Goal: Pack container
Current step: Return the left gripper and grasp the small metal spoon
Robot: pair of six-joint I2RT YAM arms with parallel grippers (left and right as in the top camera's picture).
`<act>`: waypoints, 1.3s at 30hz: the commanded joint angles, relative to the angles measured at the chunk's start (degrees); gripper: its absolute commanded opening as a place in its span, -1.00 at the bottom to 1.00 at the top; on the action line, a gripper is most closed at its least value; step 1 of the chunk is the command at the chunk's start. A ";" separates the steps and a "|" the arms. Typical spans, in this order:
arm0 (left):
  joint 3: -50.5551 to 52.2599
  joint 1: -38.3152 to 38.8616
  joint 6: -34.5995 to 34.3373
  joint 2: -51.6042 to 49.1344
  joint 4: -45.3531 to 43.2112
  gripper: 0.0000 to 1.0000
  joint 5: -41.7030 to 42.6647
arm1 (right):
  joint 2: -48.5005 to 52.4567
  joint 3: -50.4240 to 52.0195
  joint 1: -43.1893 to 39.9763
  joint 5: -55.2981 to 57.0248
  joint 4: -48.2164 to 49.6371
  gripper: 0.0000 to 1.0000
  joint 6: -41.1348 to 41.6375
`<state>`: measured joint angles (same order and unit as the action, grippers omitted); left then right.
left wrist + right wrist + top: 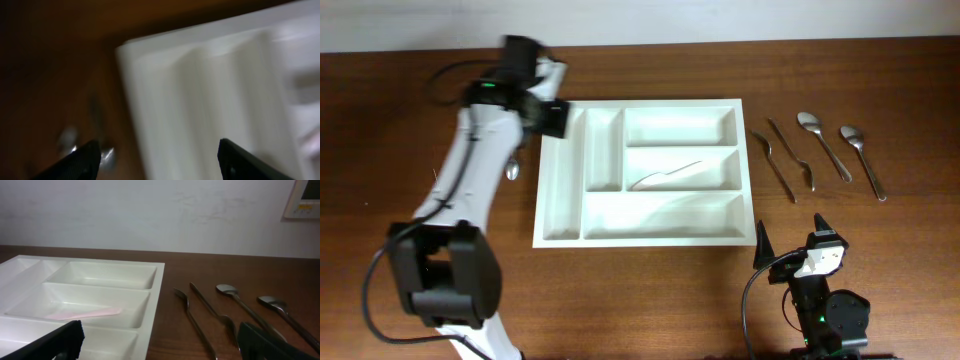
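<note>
White container [660,215] barely filled — left gripper [157,150] open near spoon [512,171]. Next: descend, pinch it. Right gripper [160,335] open, idle.

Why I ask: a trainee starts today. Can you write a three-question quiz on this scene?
1. True or false: every compartment of the container is empty.
2. How many metal utensils lie in the group on the table, on the side of the container towards the parked arm? A) two B) four C) six
3. Which arm's pincer is at a corner of the container?

Key
1. False: a pale utensil lies in the middle wide compartment.
2. B.
3. The left pincer, open, with the container's edge below it.
</note>
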<state>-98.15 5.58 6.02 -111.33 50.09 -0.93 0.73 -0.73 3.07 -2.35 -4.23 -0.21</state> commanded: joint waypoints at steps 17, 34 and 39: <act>11.82 -18.47 -0.37 -5.29 -3.82 0.54 -0.52 | -0.55 0.42 -0.26 0.72 -0.07 0.98 0.07; 11.87 -18.01 4.61 -11.80 -5.31 -0.77 -0.37 | -0.52 0.42 -0.26 0.72 -0.09 0.97 0.07; 11.87 -18.01 4.61 -11.80 -5.68 -0.96 -0.37 | -0.52 0.42 -0.26 0.70 -0.07 0.97 0.07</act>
<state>-86.35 -12.49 10.28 -122.06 44.80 -1.37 0.73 -0.73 3.09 -2.35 -4.23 -0.21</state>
